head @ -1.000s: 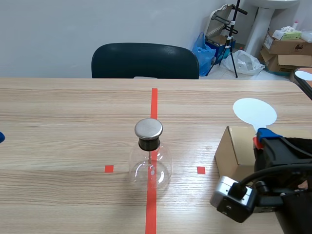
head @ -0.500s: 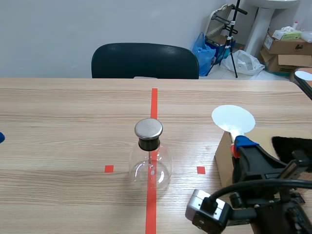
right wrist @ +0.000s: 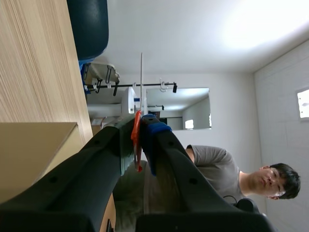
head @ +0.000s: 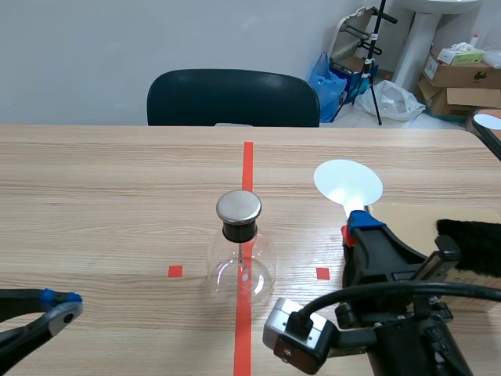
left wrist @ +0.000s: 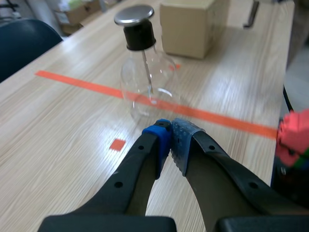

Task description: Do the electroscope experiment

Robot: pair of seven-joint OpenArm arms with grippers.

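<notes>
Wood-grain table [head: 117, 180] with an orange-red tape line down the middle and a dark chair [head: 232, 98] behind the far edge. electroscope flask [head: 241, 262] stands upright on the tape line at table centre: clear glass bulb, black stopper, round metal cap [head: 238, 207] on top, thin rod visible inside. right gripper [head: 362, 225] comes in low from the right, fingers pinched on the orange handle [right wrist: 136, 145] of a white disc paddle [head: 348, 182]. The disc sticks out past the fingertips and sits to the right of the cap and a bit farther back, clearly apart from it, no contact. In the right wrist view the disc is edge-on, just a thin line beyond the blue pads. left gripper [head: 63, 307] is low at the near left, well apart from the flask, fingers pressed together with nothing between them. In the left wrist view the pads [left wrist: 182, 137] meet and the flask stands ahead of them, past a small tape square. cardboard box [left wrist: 186, 26] is beyond the flask in that view. black fuzzy piece [head: 470, 244] lies at the right, behind the right arm.
</notes>
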